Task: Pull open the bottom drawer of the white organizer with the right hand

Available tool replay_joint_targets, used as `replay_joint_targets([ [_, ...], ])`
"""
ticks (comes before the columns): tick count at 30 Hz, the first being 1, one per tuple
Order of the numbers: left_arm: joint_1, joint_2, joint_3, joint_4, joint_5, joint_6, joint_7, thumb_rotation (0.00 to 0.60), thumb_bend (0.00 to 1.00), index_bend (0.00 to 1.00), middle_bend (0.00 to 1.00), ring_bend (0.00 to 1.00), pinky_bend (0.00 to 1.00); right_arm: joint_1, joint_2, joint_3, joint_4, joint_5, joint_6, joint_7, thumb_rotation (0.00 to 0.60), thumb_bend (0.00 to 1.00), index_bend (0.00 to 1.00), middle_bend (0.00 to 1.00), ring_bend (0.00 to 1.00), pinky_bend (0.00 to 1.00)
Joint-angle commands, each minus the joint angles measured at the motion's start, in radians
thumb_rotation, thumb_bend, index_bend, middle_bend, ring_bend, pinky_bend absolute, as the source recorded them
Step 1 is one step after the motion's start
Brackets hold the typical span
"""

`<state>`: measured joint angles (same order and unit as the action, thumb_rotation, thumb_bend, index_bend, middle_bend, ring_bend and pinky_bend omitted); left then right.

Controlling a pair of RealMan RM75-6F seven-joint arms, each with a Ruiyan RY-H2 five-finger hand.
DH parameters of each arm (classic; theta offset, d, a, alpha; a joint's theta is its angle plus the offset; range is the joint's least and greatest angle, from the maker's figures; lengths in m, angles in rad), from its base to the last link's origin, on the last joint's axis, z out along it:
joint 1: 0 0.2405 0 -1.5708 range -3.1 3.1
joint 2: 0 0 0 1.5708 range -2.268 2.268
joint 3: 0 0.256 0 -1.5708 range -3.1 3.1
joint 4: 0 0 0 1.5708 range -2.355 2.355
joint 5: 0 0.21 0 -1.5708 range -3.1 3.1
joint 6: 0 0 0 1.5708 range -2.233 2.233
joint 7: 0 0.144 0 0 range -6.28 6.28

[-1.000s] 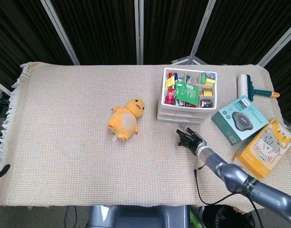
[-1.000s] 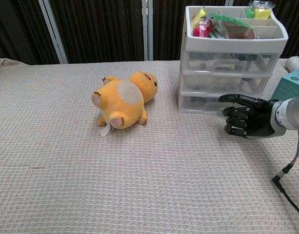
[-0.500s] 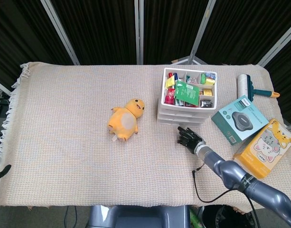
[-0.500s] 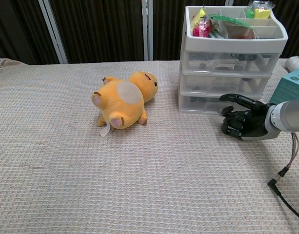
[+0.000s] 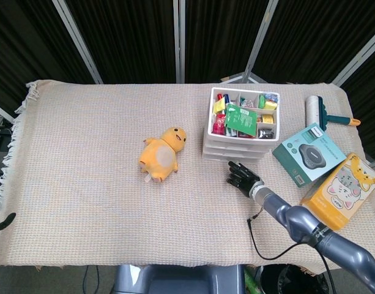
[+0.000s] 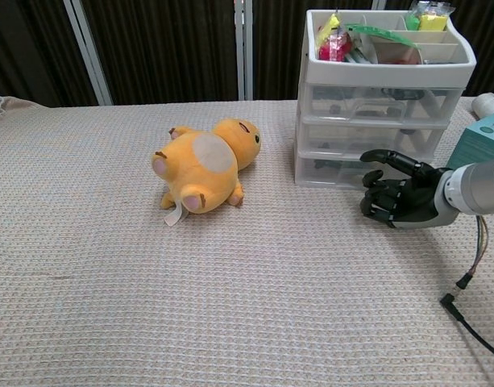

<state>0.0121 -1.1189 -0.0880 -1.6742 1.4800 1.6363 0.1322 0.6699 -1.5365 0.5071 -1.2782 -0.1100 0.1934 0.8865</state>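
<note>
Cable (image 6: 471, 302): black, loose on the table near its front right corner, trailing from the right arm.

Right hand (image 6: 397, 196): low over the cloth, just in front of the organizer, fingers (image 6: 374, 205) apart and slightly curled, holding nothing; thumb level with the bottom drawer's front, contact not certain.

Left hand: only fingertips seen, at the head view's far left edge.

Plush (image 5: 161, 153): yellow, lying on its back mid-table, left of the organizer, well apart from the hand.

Organizer (image 6: 387, 97): white, three clear drawers under an open tray of small packets, toward the table's far right.

Bottom drawer (image 6: 347, 168): appears closed, flush with those above.

Boxes (image 5: 309, 154): teal and yellow, at the right edge.

Lint roller (image 5: 315, 110): far right corner.

Step, judged: reach nearly done, no grip yet. Next: hook fingertips on the drawer front, then pull straight toward the front edge.
</note>
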Motion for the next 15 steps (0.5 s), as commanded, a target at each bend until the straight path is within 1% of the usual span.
replay_joint_targets([
  [1, 0.001, 0.001, 0.0, 0.0, 0.0, 0.001, -0.002, 0.6, 0.06, 0.0, 0.0, 0.0, 0.0, 0.0, 0.003, -0.003, -0.002, -0.002, -0.007, 0.005, 0.6, 0.28, 0.31, 0.79, 0.85, 0.69],
  [10, 0.002, 0.002, 0.001, -0.001, 0.002, 0.004, -0.002, 0.6, 0.06, 0.0, 0.0, 0.0, 0.0, -0.004, 0.012, -0.005, -0.012, -0.018, -0.013, 0.019, 0.6, 0.28, 0.33, 0.79, 0.85, 0.69],
  [15, 0.002, 0.001, 0.002, -0.002, 0.005, 0.006, 0.0, 0.6, 0.06, 0.0, 0.0, 0.0, 0.0, -0.007, 0.015, -0.014, -0.021, -0.025, -0.013, 0.026, 0.6, 0.28, 0.34, 0.79, 0.85, 0.69],
])
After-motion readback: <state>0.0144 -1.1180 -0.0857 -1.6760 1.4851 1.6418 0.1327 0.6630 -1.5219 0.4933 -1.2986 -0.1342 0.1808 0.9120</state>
